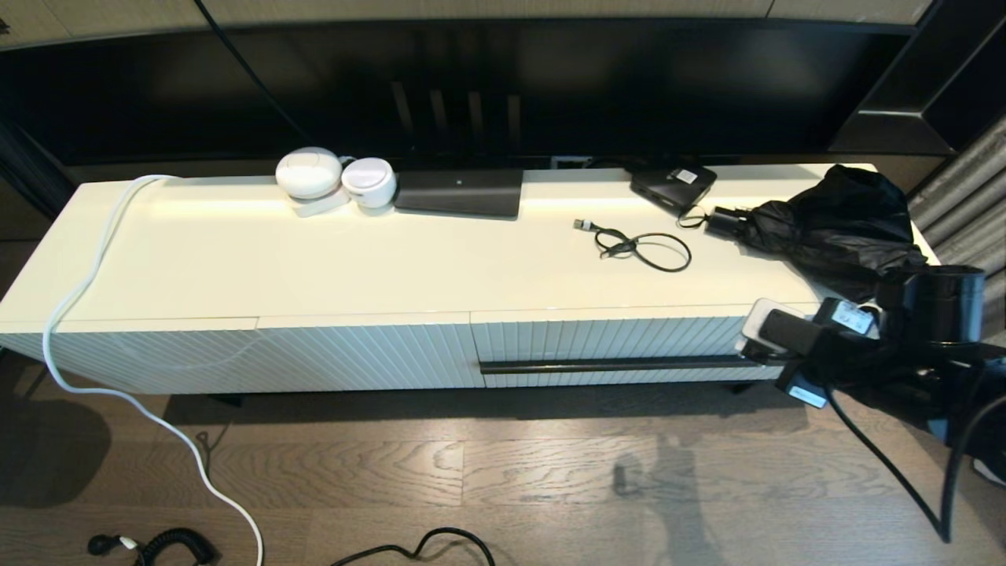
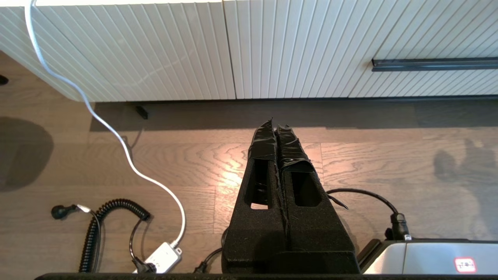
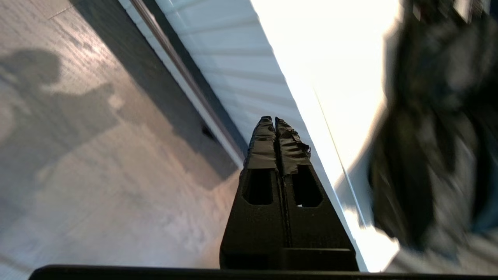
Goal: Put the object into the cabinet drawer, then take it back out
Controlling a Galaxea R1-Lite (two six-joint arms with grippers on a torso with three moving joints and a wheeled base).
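The cabinet drawer (image 1: pixel 613 336) is pushed in, with a white vertically ribbed front and a long black bar handle (image 1: pixel 613 365). My right gripper (image 1: pixel 774 330) hovers at the drawer's right end, level with its top edge; it is shut and holds nothing (image 3: pixel 271 120). The drawer front (image 3: pixel 237 77) and handle (image 3: pixel 175 66) run past its tips. On the cabinet top lie a looped black cable (image 1: pixel 640 245) and a crumpled black umbrella (image 1: pixel 833 220). My left gripper (image 2: pixel 277 126) is shut and empty over the wood floor, short of the cabinet, with the handle (image 2: pixel 432 64) off to its side.
Two white round devices (image 1: pixel 334 179), a dark flat box (image 1: pixel 460 191) and a small black box (image 1: pixel 673 185) stand along the cabinet's back. A white cord (image 1: pixel 78 299) hangs off the left end to the floor. Black cables (image 1: pixel 157 544) lie on the floor. The diagonally ribbed panel (image 1: pixel 314 354) sits left of the drawer.
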